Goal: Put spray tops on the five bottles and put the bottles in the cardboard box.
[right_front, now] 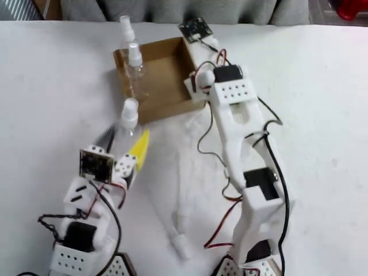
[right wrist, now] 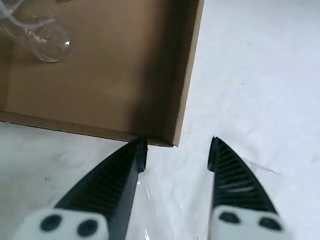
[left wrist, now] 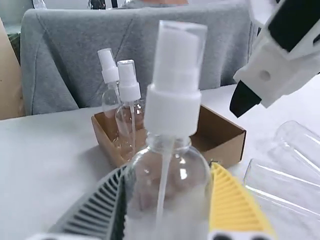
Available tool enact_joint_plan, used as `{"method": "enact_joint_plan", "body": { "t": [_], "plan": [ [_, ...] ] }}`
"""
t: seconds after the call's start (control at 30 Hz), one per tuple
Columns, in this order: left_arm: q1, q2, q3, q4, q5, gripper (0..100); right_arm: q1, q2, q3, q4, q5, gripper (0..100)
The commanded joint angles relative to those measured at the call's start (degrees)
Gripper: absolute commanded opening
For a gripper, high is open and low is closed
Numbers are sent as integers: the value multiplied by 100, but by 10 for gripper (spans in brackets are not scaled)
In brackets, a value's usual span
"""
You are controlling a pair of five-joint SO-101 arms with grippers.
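Clamped in the left hand (right_front: pixel 123 145): a clear spray bottle (right_front: pixel 129 131), squeezed between the grey finger (left wrist: pixel 92 215) on one side and the yellow finger (left wrist: pixel 237 205) on the other, both pressed flat against the round body. Upright, with a white spray top (left wrist: pixel 175 65) seated on the neck and a thin dip tube running down inside. Placed outside the cardboard box (right_front: pixel 172 80), just beside its near wall, on the left half of the counter (right_front: pixel 322 86). Lifted or resting on the counter: cannot tell.

Inside the box, against the wall facing the counter's left edge: the far boxed bottle (left wrist: pixel 107 100) and the near boxed bottle (left wrist: pixel 127 120), both upright, both capped in white, standing close together.

Over on the box's right-hand side: the right hand (right wrist: pixel 175 150), black fingers (right wrist: pixel 115 185) spread wide with nothing between them, tips aimed down at the bare counter just outside a corner of the box.

On the counter between the two arms, near the box: a lying bottle (left wrist: pixel 300 142) and a second lying bottle (left wrist: pixel 277 182), both clear, both on their sides, next to each other.

Toward the near edge, between the arms' bases: a loose spray top (right_front: pixel 180 244), lying flat.

Beyond the far edge: a grey upholstered backrest (right_front: pixel 172 8).
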Motion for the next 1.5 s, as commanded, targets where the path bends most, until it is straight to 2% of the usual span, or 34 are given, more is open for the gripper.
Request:
{"method": "enact_joint_plan", "body": {
  "t": [0.0,0.2,0.37,0.47,0.6,0.77,1.37,1.47],
  "plan": [
    [-48,-75,-466,88,18,22,127,-13,-334,-259,0,170],
    [-13,119,-756,404,44,21,136,224,-343,-655,53,170],
    [-57,1543,-1653,607,62,21,110,418,-343,-1033,53,170],
    [-75,2352,-1758,114,62,21,110,646,-343,-1279,53,170],
    [-426,2967,-1741,-580,62,21,119,822,-343,-1402,53,170],
    [-567,3477,-1732,-1046,26,21,92,901,-343,-1429,53,170],
    [-716,3785,-1741,-1319,44,21,110,1385,-343,-1385,62,165],
    [-716,3785,-1741,-1319,53,21,110,1367,-343,-1385,62,102]
  ]
}}
